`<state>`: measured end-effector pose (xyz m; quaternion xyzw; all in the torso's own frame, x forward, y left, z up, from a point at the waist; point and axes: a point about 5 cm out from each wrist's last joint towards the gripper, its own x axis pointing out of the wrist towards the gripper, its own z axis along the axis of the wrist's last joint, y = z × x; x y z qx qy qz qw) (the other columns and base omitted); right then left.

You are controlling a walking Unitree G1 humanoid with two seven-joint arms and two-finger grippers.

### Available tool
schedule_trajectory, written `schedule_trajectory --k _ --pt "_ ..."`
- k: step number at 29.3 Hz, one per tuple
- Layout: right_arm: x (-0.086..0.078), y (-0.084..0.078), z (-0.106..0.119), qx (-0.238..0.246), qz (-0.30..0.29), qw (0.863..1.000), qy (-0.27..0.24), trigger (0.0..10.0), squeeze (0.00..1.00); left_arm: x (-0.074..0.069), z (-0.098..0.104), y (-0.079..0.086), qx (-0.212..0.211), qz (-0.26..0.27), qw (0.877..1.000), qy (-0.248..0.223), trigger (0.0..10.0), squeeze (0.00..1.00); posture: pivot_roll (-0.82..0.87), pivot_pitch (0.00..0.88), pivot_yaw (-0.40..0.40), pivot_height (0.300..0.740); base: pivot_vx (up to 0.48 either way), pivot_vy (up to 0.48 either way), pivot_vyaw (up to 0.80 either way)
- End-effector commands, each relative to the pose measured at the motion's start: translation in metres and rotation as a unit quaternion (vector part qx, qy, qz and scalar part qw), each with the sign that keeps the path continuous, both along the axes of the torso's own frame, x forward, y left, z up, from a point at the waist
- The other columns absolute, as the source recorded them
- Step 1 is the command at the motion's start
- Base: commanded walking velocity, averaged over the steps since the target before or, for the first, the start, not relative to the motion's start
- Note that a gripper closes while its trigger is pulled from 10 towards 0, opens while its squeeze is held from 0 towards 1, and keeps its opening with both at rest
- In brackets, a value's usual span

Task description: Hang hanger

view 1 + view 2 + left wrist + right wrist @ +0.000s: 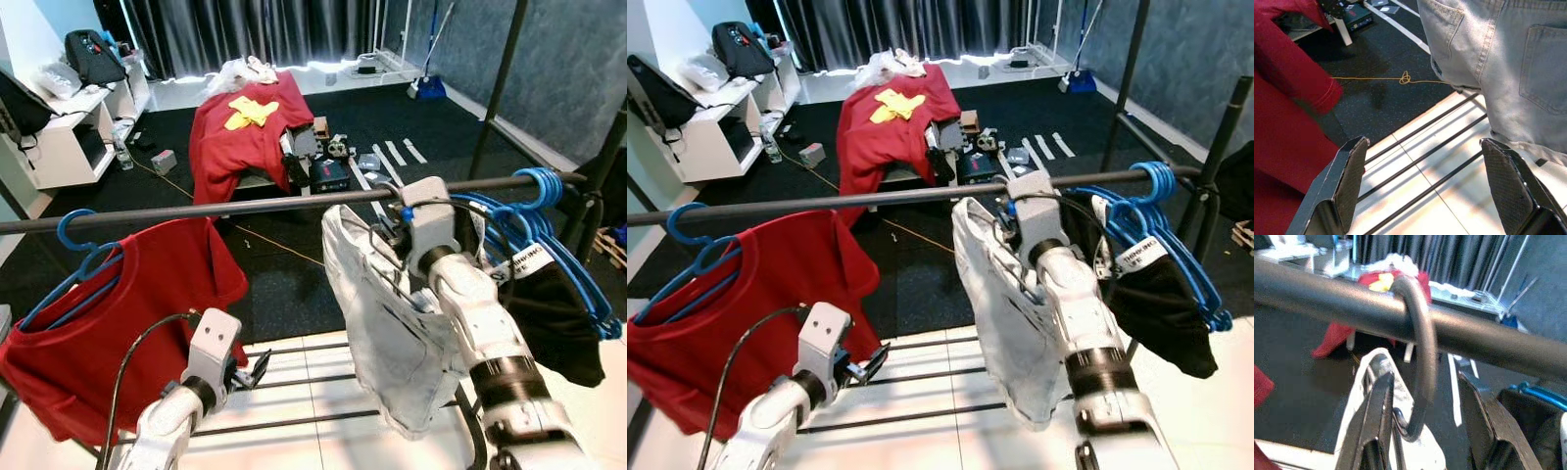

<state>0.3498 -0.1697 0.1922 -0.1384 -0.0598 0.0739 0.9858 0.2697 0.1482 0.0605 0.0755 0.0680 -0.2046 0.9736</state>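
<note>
A dark clothes rail (245,208) runs across in front of me. The dark hook (1422,333) of a hanger sits over the rail (1327,298), and light denim jeans (377,313) hang below it. My right gripper (1422,382) is raised to the rail, open, with one finger on each side of the hook and neither touching it. My left gripper (1422,147) is held low beside the red shirt, open with nothing between its fingers (1349,181); it also appears lower left (260,367) in the head view.
A red shirt (127,313) on a blue hanger (78,257) hangs at the rail's left. Several blue hangers (544,211) and a black garment (558,323) crowd the right end. Rack base bars (294,377) cross the white tiles. A red-draped table (245,127) stands behind.
</note>
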Motion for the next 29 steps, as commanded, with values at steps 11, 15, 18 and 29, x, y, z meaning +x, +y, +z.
schedule_trajectory --k 11,15,18,29 --pt "-0.041 0.005 -0.009 0.059 -0.041 0.997 -0.033 10.0 0.00 0.006 0.004 0.002 -0.003 -0.001 1.000 -0.003 10.0 0.00 0.09 0.022 0.094 0.740 0.000 0.000 0.00" --pt "-0.058 0.020 -0.014 0.081 0.004 0.996 -0.025 10.0 0.00 0.007 0.002 0.005 -0.008 0.007 1.000 -0.001 10.0 0.00 0.08 0.015 0.092 0.740 0.000 0.000 0.00" --pt "-0.068 0.029 -0.018 0.083 0.019 0.996 -0.013 10.0 0.00 0.006 0.000 0.004 -0.009 0.011 1.000 0.000 10.0 0.00 0.08 0.013 0.079 0.740 0.000 0.000 0.00" --pt "-0.070 0.053 -0.029 0.054 0.133 0.988 0.054 10.0 0.00 0.009 0.001 0.033 -0.023 0.164 0.986 -0.034 10.0 0.00 0.10 0.000 -0.055 0.740 0.000 0.000 0.00"
